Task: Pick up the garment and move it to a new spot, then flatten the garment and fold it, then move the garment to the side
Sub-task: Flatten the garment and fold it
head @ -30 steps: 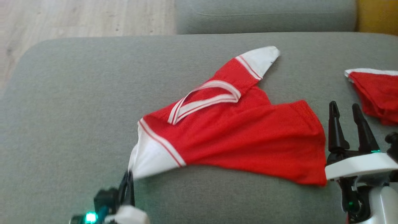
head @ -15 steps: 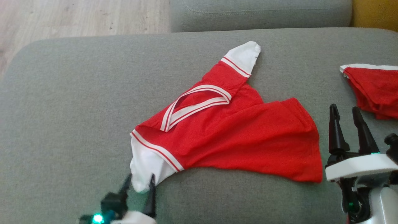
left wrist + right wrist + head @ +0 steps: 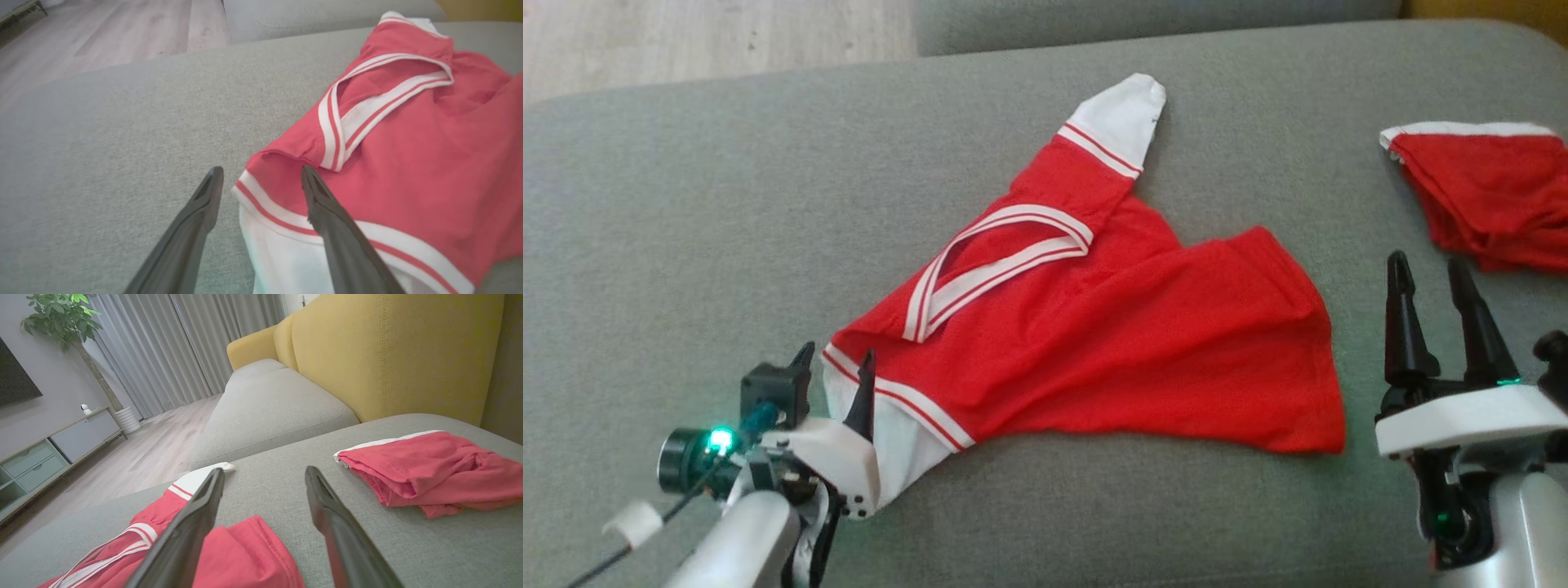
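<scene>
At the lower left of the head view, the left gripper (image 3: 836, 358) has its fingers spread and pinches nothing. The white sleeve end (image 3: 907, 445) of the red garment (image 3: 1111, 343) lies partly between them: one finger is over the cloth, the other over the bare grey cushion (image 3: 686, 204). I cannot tell whether they touch it. From there the garment spreads up and to the right across mid-frame, with its striped collar (image 3: 1005, 261) on top and its far sleeve end (image 3: 1119, 118) pointing towards the top edge. At the lower right, the right gripper (image 3: 1427, 268) is also spread and empty, just beside the garment's hem. A second red piece (image 3: 1494, 192) lies at the upper right, apart.
</scene>
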